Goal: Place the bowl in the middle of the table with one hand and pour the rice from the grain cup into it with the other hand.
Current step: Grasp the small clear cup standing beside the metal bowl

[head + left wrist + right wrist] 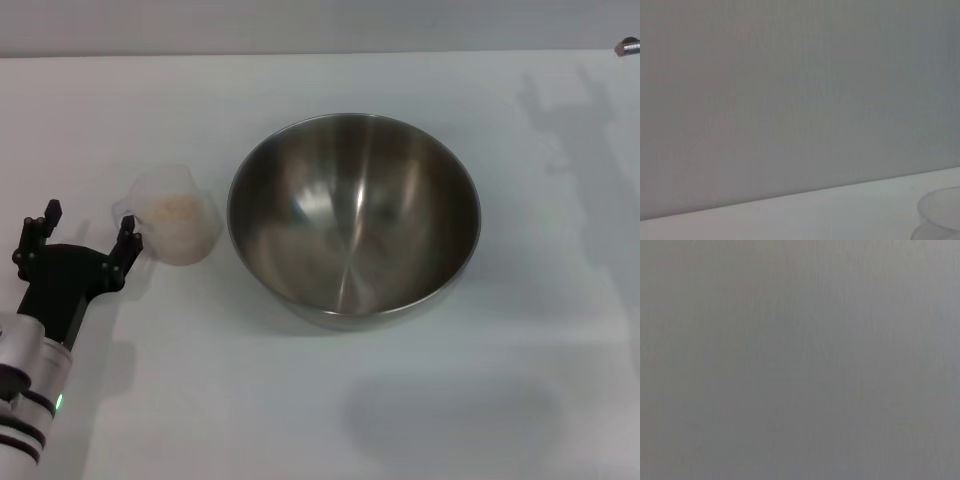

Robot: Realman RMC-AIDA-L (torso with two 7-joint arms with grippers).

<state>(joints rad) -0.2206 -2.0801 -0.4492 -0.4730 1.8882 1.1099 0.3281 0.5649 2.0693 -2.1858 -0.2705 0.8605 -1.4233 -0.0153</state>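
The large stainless-steel bowl [353, 216] stands empty on the white table [300, 400], near its middle. Left of it stands the small transparent grain cup [178, 216] with pale rice [172, 209] inside. My left gripper [86, 232] is open, low at the left, just left of the cup; one black fingertip [128, 232] is close to the cup's handle side. The cup's rim also shows in the left wrist view [942, 210]. My right gripper is out of view; only a small grey part [628, 45] shows at the far top right corner.
The table's far edge meets a grey wall [300, 25]. Shadows of the arms fall on the table at the right [560, 130] and in front of the bowl [450, 420]. The right wrist view shows only plain grey.
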